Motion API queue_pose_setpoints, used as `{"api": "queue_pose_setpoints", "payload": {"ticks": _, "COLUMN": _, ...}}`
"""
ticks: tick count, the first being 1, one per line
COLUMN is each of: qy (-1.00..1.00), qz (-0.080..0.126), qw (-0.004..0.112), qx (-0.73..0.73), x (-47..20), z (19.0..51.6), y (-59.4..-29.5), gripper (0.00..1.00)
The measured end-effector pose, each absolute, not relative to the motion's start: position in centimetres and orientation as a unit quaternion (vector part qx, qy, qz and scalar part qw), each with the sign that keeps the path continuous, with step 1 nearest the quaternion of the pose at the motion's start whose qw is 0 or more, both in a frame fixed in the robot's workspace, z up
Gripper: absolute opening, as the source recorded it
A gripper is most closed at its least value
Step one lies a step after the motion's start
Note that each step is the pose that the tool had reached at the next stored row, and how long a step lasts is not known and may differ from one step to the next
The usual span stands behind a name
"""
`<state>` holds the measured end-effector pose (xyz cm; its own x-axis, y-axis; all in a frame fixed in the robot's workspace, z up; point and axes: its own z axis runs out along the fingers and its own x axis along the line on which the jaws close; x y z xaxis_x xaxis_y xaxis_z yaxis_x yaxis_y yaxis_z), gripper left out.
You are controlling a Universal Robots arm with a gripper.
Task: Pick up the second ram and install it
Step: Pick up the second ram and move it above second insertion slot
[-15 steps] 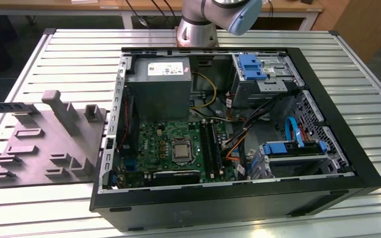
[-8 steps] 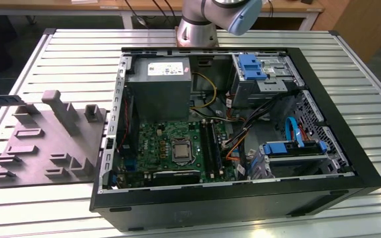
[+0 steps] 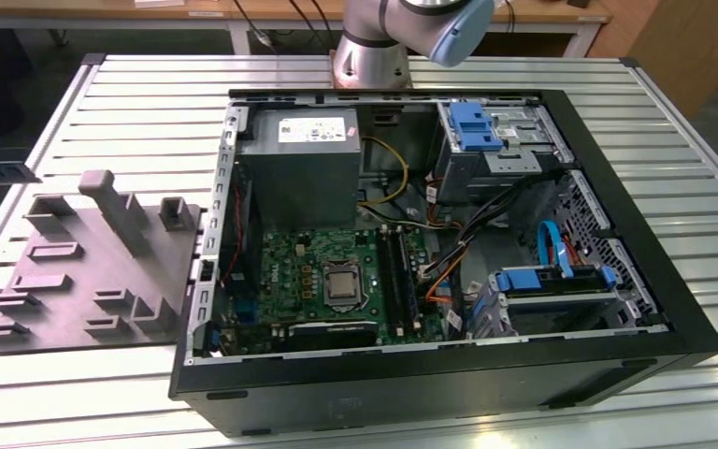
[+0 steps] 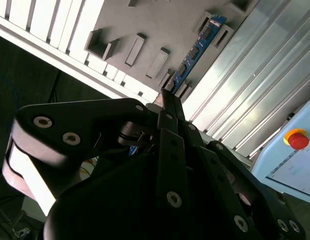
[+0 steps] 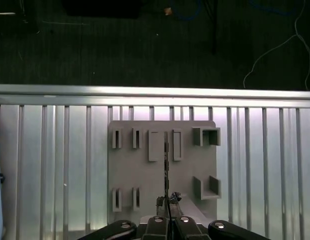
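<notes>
Clear of grey fixture (image 5: 145,180), second ram (image 4: 196,50) is held in claw (image 5: 167,200).

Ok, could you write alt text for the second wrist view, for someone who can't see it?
A black gripper in the foreground has its jaws closed on the second ram, a thin blue circuit-board stick. Behind lie a grey slotted fixture plate and a ribbed metal table.

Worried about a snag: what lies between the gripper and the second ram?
Nothing: in both wrist views the second ram is held in the gripper, clear of the grey holder.
</notes>
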<state>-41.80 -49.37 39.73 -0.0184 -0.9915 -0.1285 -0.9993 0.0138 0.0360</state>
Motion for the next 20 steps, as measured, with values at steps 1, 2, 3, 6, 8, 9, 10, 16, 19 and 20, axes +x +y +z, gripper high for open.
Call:
{"api": "queue_pose_setpoints", "payload": {"ticks": 1, "qy": 0.711, "qz": 0.059, "qw": 0.034, "qx": -0.7, "x": -41.8, "z": 39.92, "y": -49.37, "gripper": 0.11}}
{"api": "queue_pose_setpoints", "payload": {"ticks": 2, "qy": 0.711, "qz": 0.059, "qw": 0.035, "qx": -0.7, "x": -41.8, "z": 40.11, "y": -49.36, "gripper": 0.11}}
{"api": "queue_pose_setpoints", "payload": {"ticks": 3, "qy": 0.711, "qz": 0.06, "qw": 0.035, "qx": -0.7, "x": -41.8, "z": 40.32, "y": -49.36, "gripper": 0.11}}
{"api": "queue_pose_setpoints", "payload": {"ticks": 6, "qy": 0.711, "qz": 0.061, "qw": 0.036, "qx": -0.7, "x": -41.79, "z": 40.64, "y": -49.36, "gripper": 0.11}}
{"api": "queue_pose_setpoints", "payload": {"ticks": 8, "qy": 0.711, "qz": 0.061, "qw": 0.036, "qx": -0.7, "x": -41.79, "z": 40.63, "y": -49.36, "gripper": 0.11}}
{"api": "queue_pose_setpoints", "payload": {"ticks": 9, "qy": 0.711, "qz": 0.061, "qw": 0.036, "qx": -0.7, "x": -41.79, "z": 40.63, "y": -49.36, "gripper": 0.11}}
{"api": "queue_pose_setpoints", "payload": {"ticks": 10, "qy": 0.711, "qz": 0.061, "qw": 0.036, "qx": -0.7, "x": -41.79, "z": 40.64, "y": -49.36, "gripper": 0.11}}
{"api": "queue_pose_setpoints", "payload": {"ticks": 16, "qy": 0.711, "qz": 0.065, "qw": 0.032, "qx": -0.699, "x": -41.78, "z": 40.65, "y": -49.37, "gripper": 0.11}}
{"api": "queue_pose_setpoints", "payload": {"ticks": 19, "qy": 0.711, "qz": 0.065, "qw": 0.032, "qx": -0.699, "x": -41.78, "z": 40.64, "y": -49.37, "gripper": 0.11}}
{"api": "queue_pose_setpoints", "payload": {"ticks": 20, "qy": 0.711, "qz": 0.065, "qw": 0.032, "qx": -0.699, "x": -41.74, "z": 40.63, "y": -49.36, "gripper": 0.11}}
